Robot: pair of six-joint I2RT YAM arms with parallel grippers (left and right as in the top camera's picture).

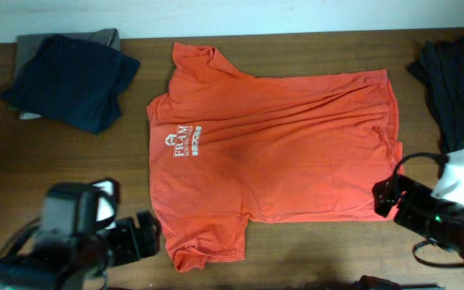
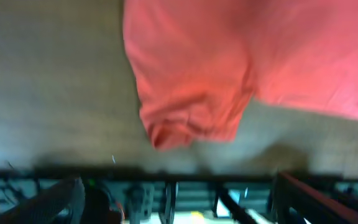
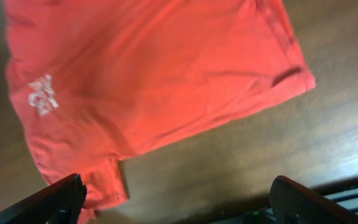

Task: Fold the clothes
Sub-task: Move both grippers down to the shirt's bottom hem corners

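I'm looking at the red-orange T-shirt (image 1: 280, 137) lying spread flat mid-table (image 1: 321, 258), with no fold made yet. My left gripper (image 1: 147, 234) and right gripper (image 1: 383, 197) are gaping wide, holding nothing, so all the folding is waiting.

Your wooden table (image 1: 321, 250) carries a red-orange T-shirt (image 1: 296, 137) spread flat at centre. A folded navy garment (image 1: 71, 80) lies far left, a black garment (image 1: 453, 89) far right.
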